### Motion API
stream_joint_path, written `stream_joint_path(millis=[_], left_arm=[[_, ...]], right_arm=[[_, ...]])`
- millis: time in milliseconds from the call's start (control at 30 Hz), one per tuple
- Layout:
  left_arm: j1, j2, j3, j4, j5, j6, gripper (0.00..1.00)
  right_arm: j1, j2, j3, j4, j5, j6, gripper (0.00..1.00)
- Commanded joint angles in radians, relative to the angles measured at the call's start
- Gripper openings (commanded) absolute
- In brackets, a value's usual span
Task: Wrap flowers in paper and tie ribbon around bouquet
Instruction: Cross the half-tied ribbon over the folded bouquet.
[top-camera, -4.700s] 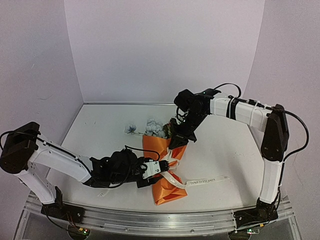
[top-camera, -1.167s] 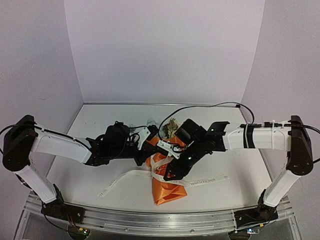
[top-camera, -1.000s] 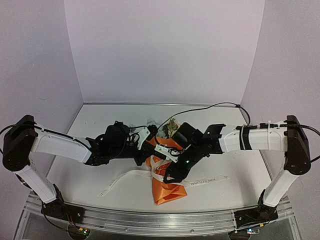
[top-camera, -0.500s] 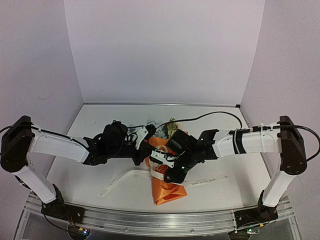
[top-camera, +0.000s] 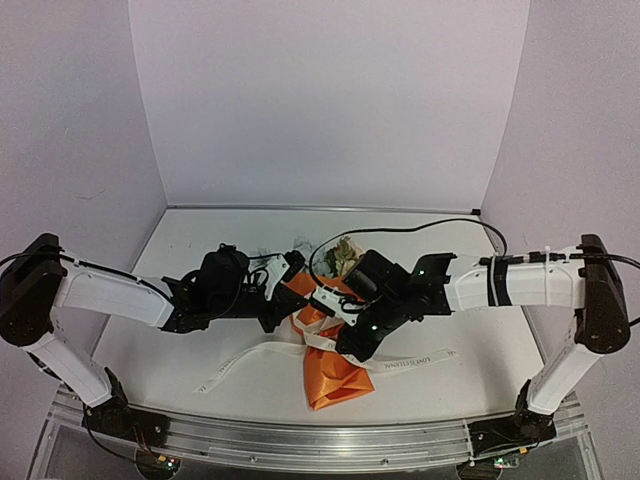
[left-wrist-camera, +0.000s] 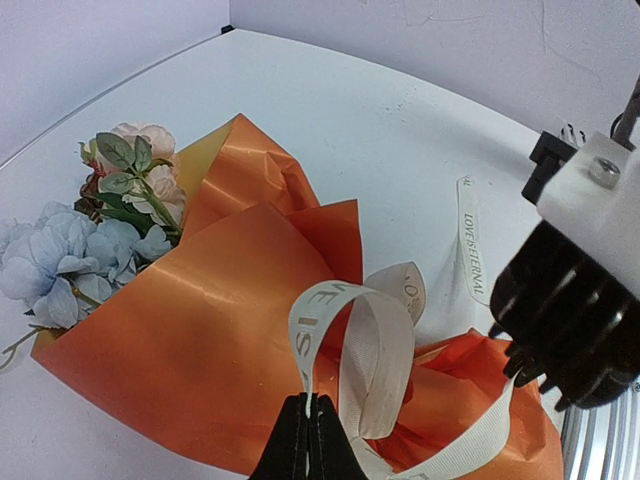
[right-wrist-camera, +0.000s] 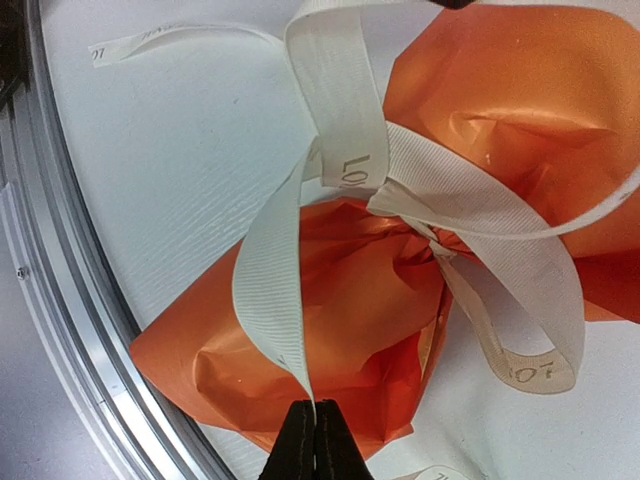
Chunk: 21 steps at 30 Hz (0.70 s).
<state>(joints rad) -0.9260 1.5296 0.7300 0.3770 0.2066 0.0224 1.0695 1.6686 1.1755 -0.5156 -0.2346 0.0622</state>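
Over the middle of the counter (top-camera: 200, 250), the left claw (left-wrist-camera: 308, 447) is pinched shut on a loop of the cream ribbon (left-wrist-camera: 372, 345), which arches up above the bouquet (left-wrist-camera: 190, 330). The right claw (right-wrist-camera: 315, 442) is likewise clamped on another strand of that ribbon, which runs to where the strands cross at the bundle's pinched waist. Orange paper (right-wrist-camera: 350, 300) flares out on both sides of that crossing. Pale blue and cream flowers (left-wrist-camera: 70, 255) stick out of the wide end, toward the back wall. One loose ribbon tail lies flat on the counter to the right, another to the left.
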Motion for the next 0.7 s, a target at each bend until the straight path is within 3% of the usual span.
stream_joint_path(millis=[0, 300, 667], left_arm=[[0.006, -0.044, -0.012, 0.069, 0.002, -0.013, 0.00], [0.006, -0.065, -0.034, 0.121, 0.044, -0.013, 0.00], [0.001, -0.101, -0.036, 0.104, 0.123, 0.022, 0.02]], right_arm=[[-0.020, -0.033, -0.008, -0.003, 0.036, 0.143, 0.00], [-0.122, 0.065, 0.073, 0.006, -0.020, 0.472, 0.00], [-0.137, 0.166, 0.136, 0.005, -0.012, 0.620, 0.00]])
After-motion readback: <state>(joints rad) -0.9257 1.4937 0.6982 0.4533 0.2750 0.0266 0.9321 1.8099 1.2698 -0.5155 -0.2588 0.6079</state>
